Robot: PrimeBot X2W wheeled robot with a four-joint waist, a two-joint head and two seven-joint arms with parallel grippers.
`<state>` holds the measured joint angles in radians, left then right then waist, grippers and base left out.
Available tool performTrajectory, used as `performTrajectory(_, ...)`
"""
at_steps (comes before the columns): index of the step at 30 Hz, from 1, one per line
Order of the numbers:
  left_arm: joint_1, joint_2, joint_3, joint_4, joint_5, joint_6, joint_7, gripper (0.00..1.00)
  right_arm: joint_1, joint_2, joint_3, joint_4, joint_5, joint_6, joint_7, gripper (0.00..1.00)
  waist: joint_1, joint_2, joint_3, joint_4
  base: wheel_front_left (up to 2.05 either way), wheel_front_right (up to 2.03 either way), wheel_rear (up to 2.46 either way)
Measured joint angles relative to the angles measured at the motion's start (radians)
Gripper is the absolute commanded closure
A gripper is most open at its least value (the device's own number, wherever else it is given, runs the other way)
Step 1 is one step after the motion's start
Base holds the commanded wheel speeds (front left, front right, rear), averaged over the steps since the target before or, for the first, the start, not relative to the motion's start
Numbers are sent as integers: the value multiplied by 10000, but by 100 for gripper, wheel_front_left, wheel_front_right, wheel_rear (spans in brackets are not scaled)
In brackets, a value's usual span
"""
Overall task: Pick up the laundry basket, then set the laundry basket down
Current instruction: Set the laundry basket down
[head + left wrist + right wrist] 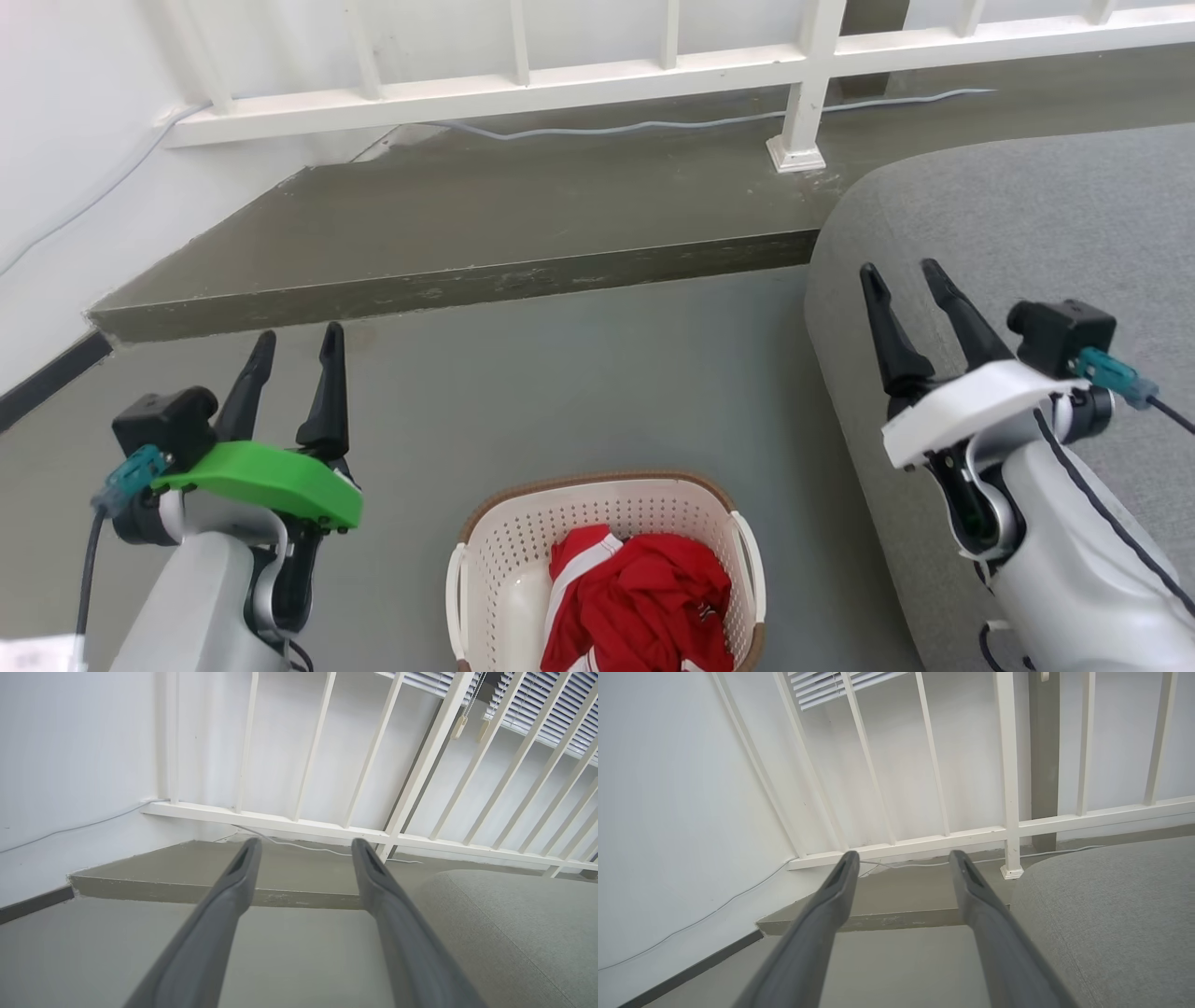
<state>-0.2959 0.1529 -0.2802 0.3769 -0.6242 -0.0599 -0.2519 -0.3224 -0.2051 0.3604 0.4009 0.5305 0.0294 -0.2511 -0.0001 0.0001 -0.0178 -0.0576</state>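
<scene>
The laundry basket (523, 541), cream-white and perforated with a brown rim and white side handles, stands on the grey floor at the bottom middle of the head view. Red and white clothing (644, 602) lies inside it. My left gripper (294, 347) hangs open to the basket's left, well above the floor, nothing between its fingers. My right gripper (904, 276) is open to the basket's right, over the grey cushion. In the left wrist view the left gripper (306, 845) points at the railing, fingers apart; in the right wrist view the right gripper (902, 857) does the same.
A raised concrete step (467, 280) crosses the floor ahead, with a white railing (803, 112) and a thin cable (653, 123) on it. A grey rounded cushion (1027, 233) fills the right side. A white wall (56, 140) closes the left.
</scene>
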Motion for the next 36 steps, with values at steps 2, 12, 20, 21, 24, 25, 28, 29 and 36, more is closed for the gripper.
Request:
performTrajectory(2, 210, -6, 138, -324, 305, 73, 0, 0, 171, -38, -98, -159, -125, -71, -6, 0, 0, 0, -4, -8, 0, 0, 0)
performTrajectory(12, 1371, -150, 702, -1037, 711, 341, 0, 0, 925, -79, -585, -842, -483, -221, -8, 0, 0, 0, -1, -29, 0, 0, 0)
performTrajectory(20, 1825, -278, 708, -1423, 1024, 334, 0, 0, 1233, 42, -671, -1200, -683, -215, -8, 0, 0, 0, 12, -27, 0, 0, 0)
performTrajectory(21, 1865, -301, 709, -1484, 1047, 332, 0, 0, 1288, 48, -679, -1218, -725, -215, -8, 0, 0, 0, 13, -26, 0, 0, 0)
performTrajectory(24, 1978, -341, 719, -1615, 1108, 324, 0, 0, 1385, 96, -734, -1287, -771, -213, -8, 0, 0, 0, 16, -26, 0, 0, 0)
performTrajectory(25, 1978, -341, 719, -1615, 1108, 324, 0, 0, 1385, 96, -734, -1287, -771, -213, -8, 0, 0, 0, 16, -26, 0, 0, 0)
performTrajectory(28, 2084, -366, 757, -1674, 1210, 322, 0, 0, 1512, 151, -805, -1329, -813, -207, -8, 0, 0, 0, 16, -29, 0, 0, 0)
performTrajectory(29, 2144, -376, 775, -1705, 1244, 303, 0, 0, 1524, 153, -826, -1348, -853, -194, -8, 0, 0, 0, 14, -32, 0, 0, 0)
performTrajectory(36, 2343, -441, 848, -1916, 1417, 232, 0, 0, 1706, 180, -938, -1482, -1005, -180, -8, 0, 0, 0, 15, -65, 0, 0, 0)
